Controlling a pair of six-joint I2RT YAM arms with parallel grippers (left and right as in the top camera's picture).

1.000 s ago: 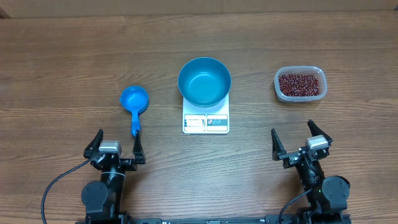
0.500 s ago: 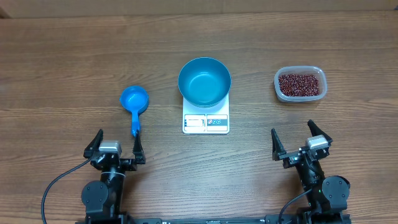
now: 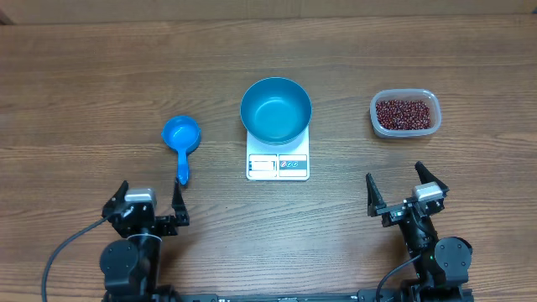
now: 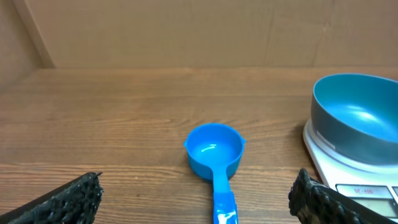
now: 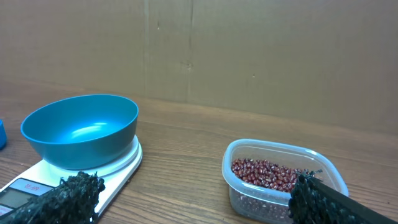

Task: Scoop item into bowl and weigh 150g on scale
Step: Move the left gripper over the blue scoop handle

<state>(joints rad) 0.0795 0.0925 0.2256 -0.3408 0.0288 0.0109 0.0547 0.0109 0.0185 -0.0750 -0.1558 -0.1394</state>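
The teal-blue bowl (image 3: 276, 110) stands empty on the white scale (image 3: 278, 165) at mid-table. The item, dark red-brown beans (image 3: 406, 113), fills a clear tub (image 3: 375, 115) to the right. A small blue scoop (image 3: 180, 134) lies left of the scale, handle toward me. My left gripper (image 3: 144, 201) is open just short of the handle's end. In the left wrist view the scoop (image 4: 214, 149) lies ahead between my open fingers (image 4: 74, 199), with the bowl (image 4: 357, 118) at right. My right gripper (image 3: 397, 183) is open and empty, short of the tub (image 5: 283, 177).
A brown cardboard wall (image 5: 249, 56) closes off the far side of the wooden table (image 3: 84, 84). Black cables (image 3: 71, 247) run from both arm bases at the near edge.
My left gripper has shifted a little to the left and turned slightly, still open. The right arm, scoop, bowl and tub have not moved.
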